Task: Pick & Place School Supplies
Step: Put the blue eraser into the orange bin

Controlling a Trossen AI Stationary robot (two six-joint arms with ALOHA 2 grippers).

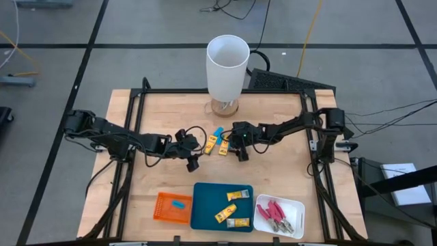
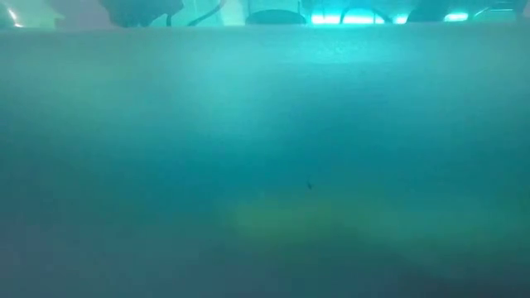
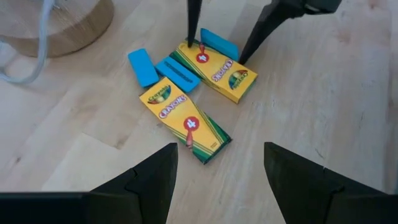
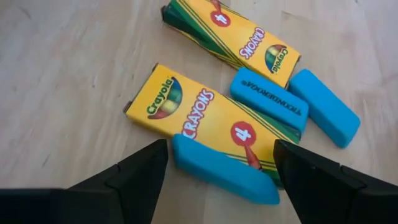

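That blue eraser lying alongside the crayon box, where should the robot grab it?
Probably across its narrow width near the middle, from straight above. The blue eraser lies alongside the crayon box, and the right gripper already straddles it, open.

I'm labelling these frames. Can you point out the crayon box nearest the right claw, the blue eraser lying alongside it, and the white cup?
Crayon box (image 4: 186,106), right wrist view, on its yellow face near the word Crayons.
Eraser (image 4: 224,170), right wrist view, middle of its top.
Cup (image 1: 226,68), high view, on its wall.
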